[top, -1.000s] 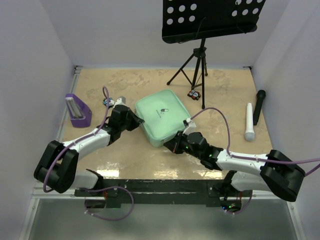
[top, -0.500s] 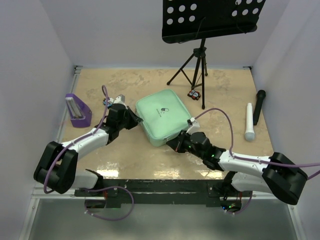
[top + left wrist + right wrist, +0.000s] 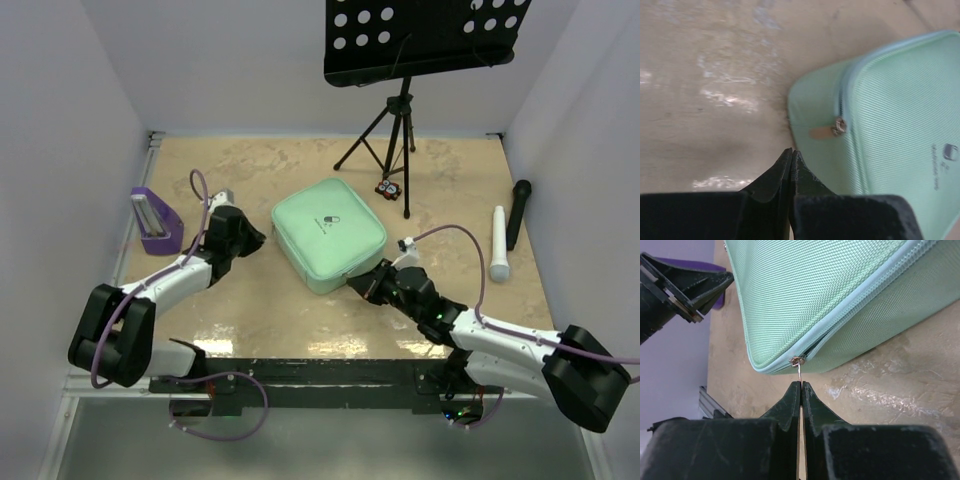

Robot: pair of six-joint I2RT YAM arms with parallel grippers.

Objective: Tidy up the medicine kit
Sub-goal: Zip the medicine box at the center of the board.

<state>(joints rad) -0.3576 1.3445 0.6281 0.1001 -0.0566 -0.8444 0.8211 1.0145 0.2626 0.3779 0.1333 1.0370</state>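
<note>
Now, right fingers (image 3: 789,402) pinched tight on the zipper pull (image 3: 799,371) at the medicine kit's (image 3: 805,295) five-o'clock corner; left fingers (image 3: 775,175) closed, empty — draw steadily along the seam.

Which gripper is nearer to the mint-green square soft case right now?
Right. The right gripper is shut on a zipper pull at the near corner of the mint-green square soft case. The left gripper is shut and empty, just off its left corner.
</note>
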